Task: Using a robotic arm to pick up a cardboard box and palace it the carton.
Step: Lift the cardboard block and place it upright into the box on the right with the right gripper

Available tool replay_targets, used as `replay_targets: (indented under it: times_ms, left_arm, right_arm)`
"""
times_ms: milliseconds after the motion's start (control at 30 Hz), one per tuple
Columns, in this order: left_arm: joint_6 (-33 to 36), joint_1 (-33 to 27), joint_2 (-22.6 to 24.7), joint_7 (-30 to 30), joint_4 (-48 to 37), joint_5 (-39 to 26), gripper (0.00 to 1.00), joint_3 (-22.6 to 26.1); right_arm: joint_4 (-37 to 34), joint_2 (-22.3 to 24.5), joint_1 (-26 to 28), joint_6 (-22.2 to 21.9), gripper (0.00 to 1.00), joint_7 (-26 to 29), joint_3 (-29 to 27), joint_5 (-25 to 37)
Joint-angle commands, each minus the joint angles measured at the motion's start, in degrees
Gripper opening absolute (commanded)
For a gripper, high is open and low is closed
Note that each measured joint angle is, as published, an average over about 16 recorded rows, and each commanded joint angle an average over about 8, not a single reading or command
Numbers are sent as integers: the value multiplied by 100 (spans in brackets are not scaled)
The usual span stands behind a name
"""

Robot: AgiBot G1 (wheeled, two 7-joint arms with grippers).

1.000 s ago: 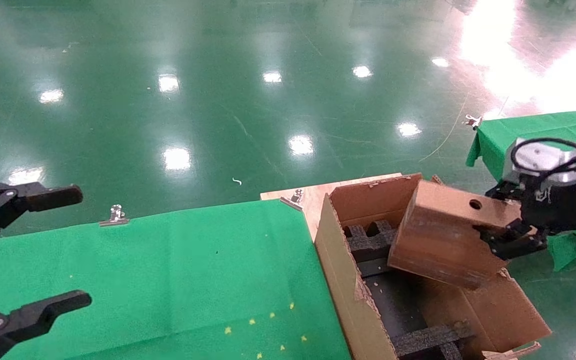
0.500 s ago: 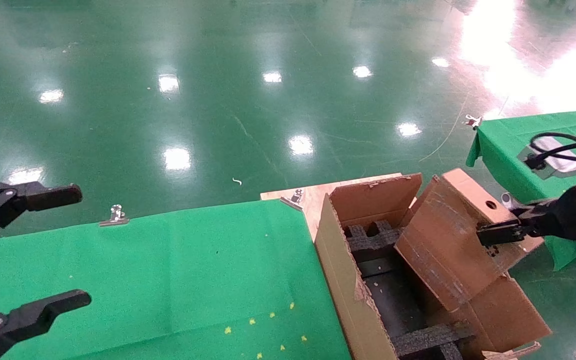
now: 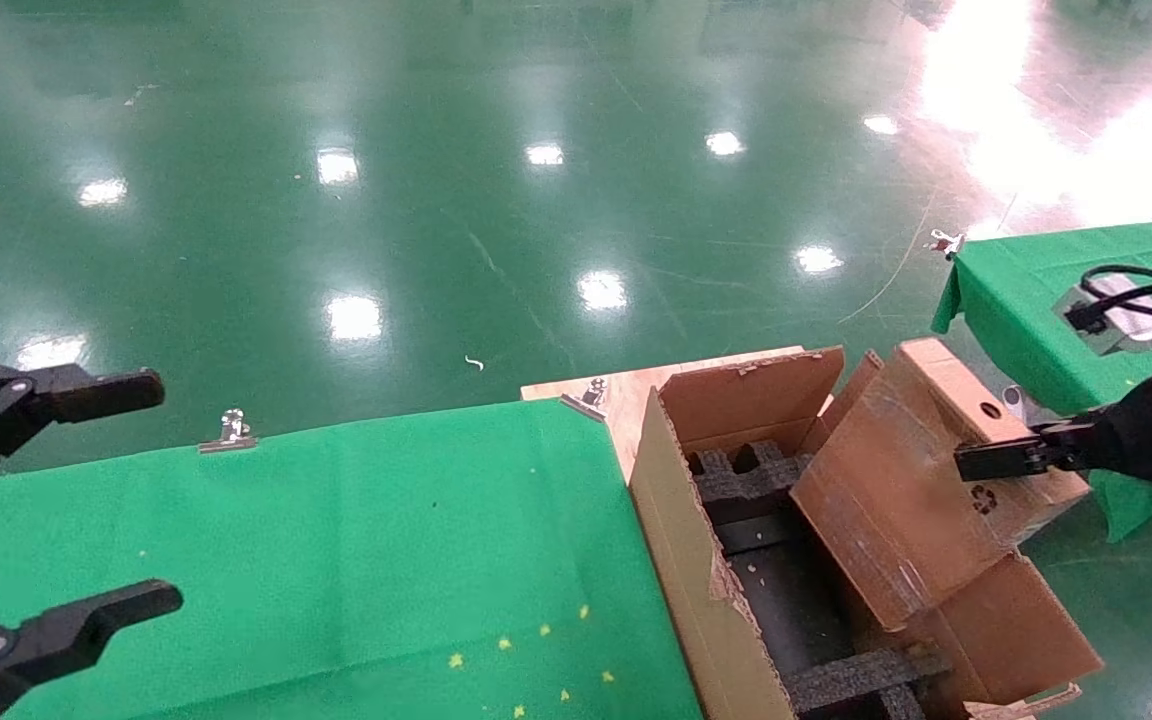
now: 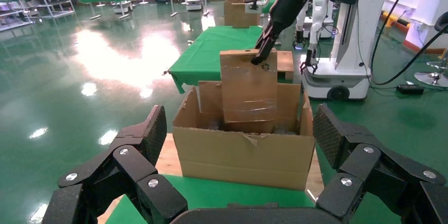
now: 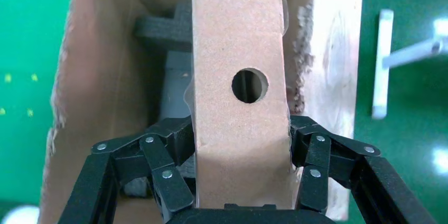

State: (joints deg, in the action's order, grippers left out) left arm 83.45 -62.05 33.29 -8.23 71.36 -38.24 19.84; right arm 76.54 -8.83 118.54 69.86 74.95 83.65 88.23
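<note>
The small brown cardboard box, with a round hole and a recycling mark, is held tilted above the right half of the large carton. My right gripper is shut on the box's near end; in the right wrist view its fingers clamp both sides of the box. The carton holds black foam inserts. The left wrist view shows the box upright over the carton, held by the right arm. My left gripper is open and empty at the far left.
A green cloth covers the table left of the carton, fixed by metal clips. A wooden board shows under the carton's far corner. A second green-covered table stands at the right. The carton's right wall stands up.
My right gripper turned the tilted box over the carton, and pulled back slightly to the right. The left gripper has not moved.
</note>
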Motion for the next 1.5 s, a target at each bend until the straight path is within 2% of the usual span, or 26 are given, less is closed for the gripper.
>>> replay_targets:
  times_ms: [33, 367, 733, 1500]
  left_arm:
    - [0, 0, 0, 0, 0, 0, 100, 0]
    - [0, 0, 0, 0, 0, 0, 100, 0]
    - [0, 0, 0, 0, 0, 0, 100, 1]
    - [0, 0, 0, 1, 0, 1, 100, 1]
  right_arm:
    - [-33, -17, -19, -32, 0, 56, 17, 43]
    - [74, -136, -269, -402, 0, 677, 222, 545]
    - [104, -272, -598, -620, 0, 897, 457, 719]
    - [43, -615, -1466, -1998, 0, 1453, 893, 1234]
